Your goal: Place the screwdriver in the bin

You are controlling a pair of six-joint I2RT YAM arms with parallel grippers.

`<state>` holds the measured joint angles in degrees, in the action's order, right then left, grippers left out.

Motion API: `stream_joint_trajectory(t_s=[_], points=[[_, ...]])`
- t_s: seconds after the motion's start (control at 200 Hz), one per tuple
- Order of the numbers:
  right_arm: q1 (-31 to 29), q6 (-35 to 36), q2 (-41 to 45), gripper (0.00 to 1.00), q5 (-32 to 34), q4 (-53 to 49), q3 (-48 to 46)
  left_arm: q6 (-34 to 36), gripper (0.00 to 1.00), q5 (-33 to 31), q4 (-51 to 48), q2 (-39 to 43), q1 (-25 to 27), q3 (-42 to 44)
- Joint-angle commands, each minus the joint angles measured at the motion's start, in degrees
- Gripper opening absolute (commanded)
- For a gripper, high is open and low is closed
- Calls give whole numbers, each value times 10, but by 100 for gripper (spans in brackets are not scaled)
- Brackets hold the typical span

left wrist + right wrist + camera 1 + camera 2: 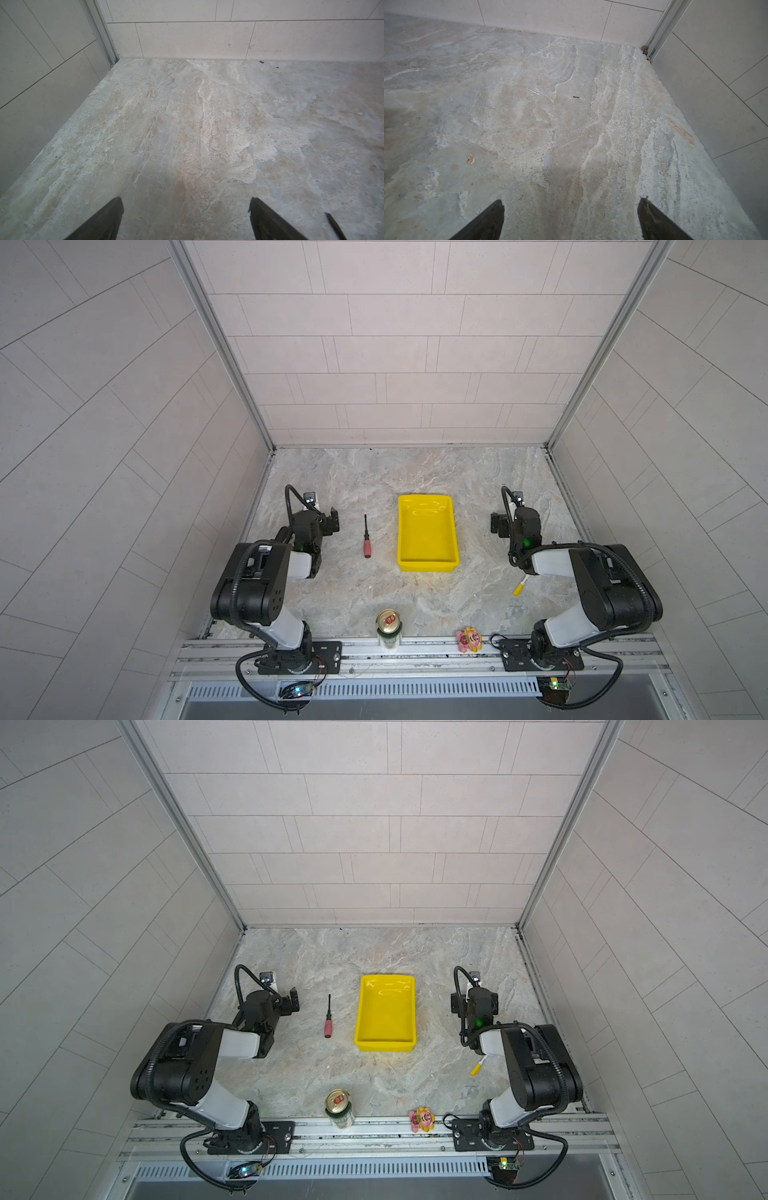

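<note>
The screwdriver [367, 538] [328, 1017] lies on the marble tabletop with its red-pink handle toward the front and its thin black shaft pointing to the back wall. Just to its right sits the bin [427, 539] [386, 1016], a shallow yellow tray with nothing in it. My left gripper [332, 522] [294, 999] hovers to the left of the screwdriver, open and empty. My right gripper [496, 524] [455, 1004] stands to the right of the bin, also open and empty. Both wrist views show only bare marble between wide-apart fingers [116, 216] [494, 218]; the left one also shows the tip of the screwdriver's shaft, but neither shows the bin.
A drink can [389, 628] stands at the front edge, with a small pink and yellow flower toy [469, 640] to its right. A white stick with a yellow end [519, 587] lies under the right arm. Tiled walls close in the left, right and back.
</note>
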<state>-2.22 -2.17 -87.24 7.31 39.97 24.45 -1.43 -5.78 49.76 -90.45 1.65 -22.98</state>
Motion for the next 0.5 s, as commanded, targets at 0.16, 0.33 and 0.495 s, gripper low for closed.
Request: stream_joint_trajectory(t_s=[0.16,0.33,0.495], points=[[7,-33,101,99,-83,-274,132,-70,100,-108,-267,216,32,-88],[1,-72,214,99,-85,-343,118,-183,100,-53,-570,289,32,-213],[0,-78,342,99,-106,-544,190,-241,100,64,-673,281,32,-258]])
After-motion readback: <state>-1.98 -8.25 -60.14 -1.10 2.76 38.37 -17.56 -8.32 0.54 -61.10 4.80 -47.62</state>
